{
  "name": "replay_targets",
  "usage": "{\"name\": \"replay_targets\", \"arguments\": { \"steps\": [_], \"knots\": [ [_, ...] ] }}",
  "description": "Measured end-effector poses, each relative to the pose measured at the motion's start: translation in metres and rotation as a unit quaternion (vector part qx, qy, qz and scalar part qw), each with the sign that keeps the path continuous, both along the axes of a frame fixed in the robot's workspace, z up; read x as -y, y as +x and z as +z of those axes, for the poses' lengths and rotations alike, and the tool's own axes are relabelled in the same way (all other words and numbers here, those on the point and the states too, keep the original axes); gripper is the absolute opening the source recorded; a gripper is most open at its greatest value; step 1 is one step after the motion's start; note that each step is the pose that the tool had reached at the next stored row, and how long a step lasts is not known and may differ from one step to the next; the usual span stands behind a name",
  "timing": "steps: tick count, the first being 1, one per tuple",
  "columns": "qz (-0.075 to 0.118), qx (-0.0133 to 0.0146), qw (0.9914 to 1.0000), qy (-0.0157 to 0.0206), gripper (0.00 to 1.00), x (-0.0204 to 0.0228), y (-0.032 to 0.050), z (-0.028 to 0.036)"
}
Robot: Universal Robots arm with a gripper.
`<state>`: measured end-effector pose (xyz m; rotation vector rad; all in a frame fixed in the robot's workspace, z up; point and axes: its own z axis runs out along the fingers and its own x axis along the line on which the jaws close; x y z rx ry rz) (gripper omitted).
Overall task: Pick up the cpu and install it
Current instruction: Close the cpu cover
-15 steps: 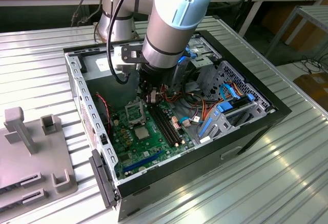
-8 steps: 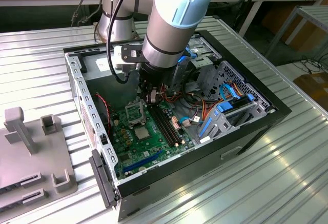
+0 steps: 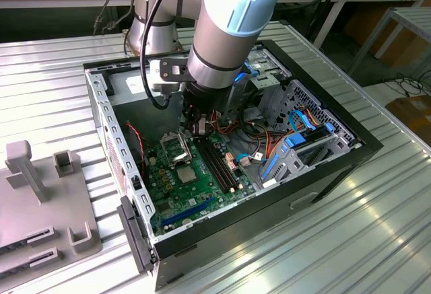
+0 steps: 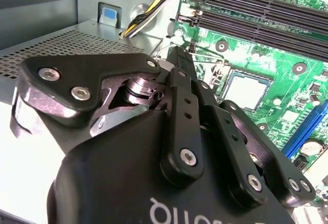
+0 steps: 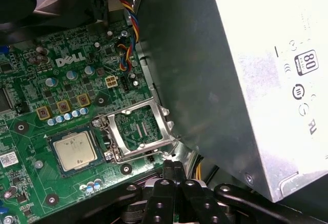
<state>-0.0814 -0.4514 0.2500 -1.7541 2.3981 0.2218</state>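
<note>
My claw point(image 5: 173, 168) clenched on nothing, fingers pressed together, hovering just beside raised socket frame point(image 5: 139, 130). Cpu point(image 5: 76, 150) already seated in socket on motherboard point(image 5: 66, 96) (frame flipped open). I judge 1 step left: closing and latching frame, needing gentle downward push.

The cpu point(image 5: 75, 150) lies bare on the board point(image 5: 66, 75), open from above. Just beside it the raised socket frame point(image 5: 139, 130) stands up, with the power supply point(image 5: 266, 80) walling off that side. In the exterior view, the arm point(image 3: 225, 31) hangs over the case point(image 3: 337, 166); cables point(image 3: 269, 147) crowd the right.
</note>
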Motion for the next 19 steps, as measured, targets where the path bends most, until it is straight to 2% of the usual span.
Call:
{"name": "replay_targets", "arguments": {
  "steps": [14,19],
  "knots": [
    [0.0,0.0,1.0,0.0001,0.11,0.0002,0.0011,-0.001],
    [0.0,0.0001,0.99998,0.0057,0.11,0.0002,0.0012,-0.0046]
  ]
}}
